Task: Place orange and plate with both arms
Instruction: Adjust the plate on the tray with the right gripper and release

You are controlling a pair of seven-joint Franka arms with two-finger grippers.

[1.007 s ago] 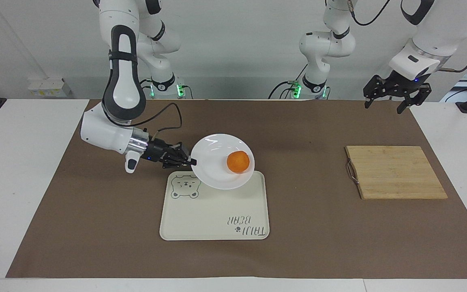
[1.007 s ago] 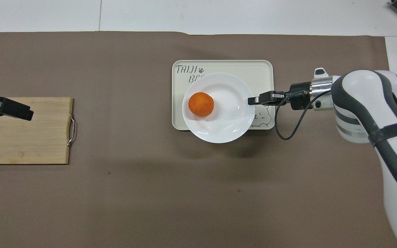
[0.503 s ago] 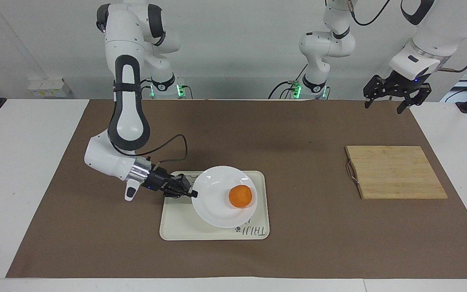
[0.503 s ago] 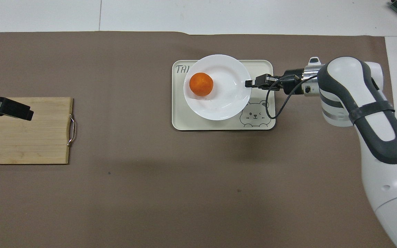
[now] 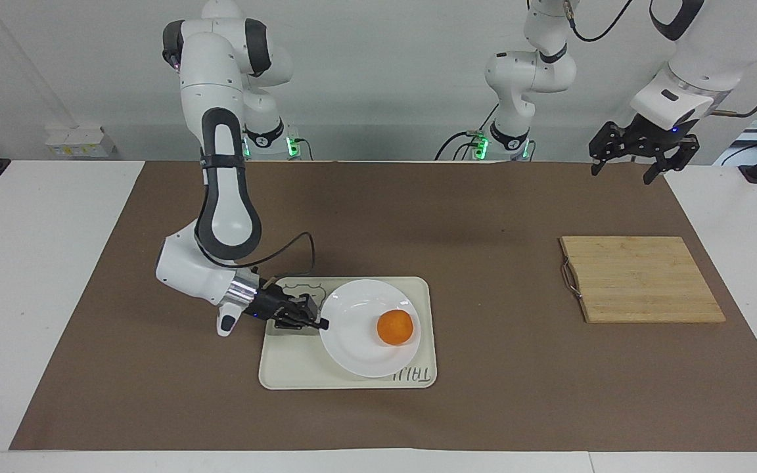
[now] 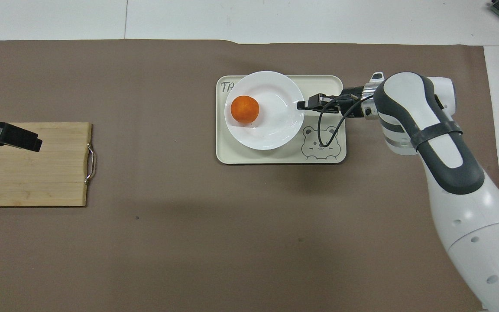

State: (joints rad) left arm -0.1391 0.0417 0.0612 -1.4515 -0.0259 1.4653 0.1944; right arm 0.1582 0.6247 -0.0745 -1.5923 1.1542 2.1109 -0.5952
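Two arms share the table, and only the right one has shifted since a second ago: it has carried the plate [image 5: 367, 328] with the orange [image 5: 395, 327] away from the robots and down, from above the tray's bear-drawing edge to low over the tray [image 5: 286, 364], where the plate now covers most of the lettering. Whether the plate already rests on the tray cannot be told. The right gripper [image 5: 318, 322] is clenched on the plate's rim, at the rim's edge toward the right arm's end of the table, slanting down over the tray's edge.

The tray is a rounded rectangle, cream and matte, with a thin raised lip, a line-drawn bear and dark lettering. The plate is round, white and glossy, with a shallow centre that catches the light. The orange is a small sphere with a dull, faintly dimpled skin; it sits inside the plate's well, off centre, toward the left arm's end of the table. A brown paper-like mat [image 5: 483, 407] covers the table under everything.

Well apart from the tray, toward the left arm's end, lies a rectangular bamboo cutting board [image 5: 641, 279] with visible strips and a thin metal handle on its tray-facing edge. The left gripper [image 5: 643, 157] waits up in the air, unmoved, jaws spread wide and holding nothing.
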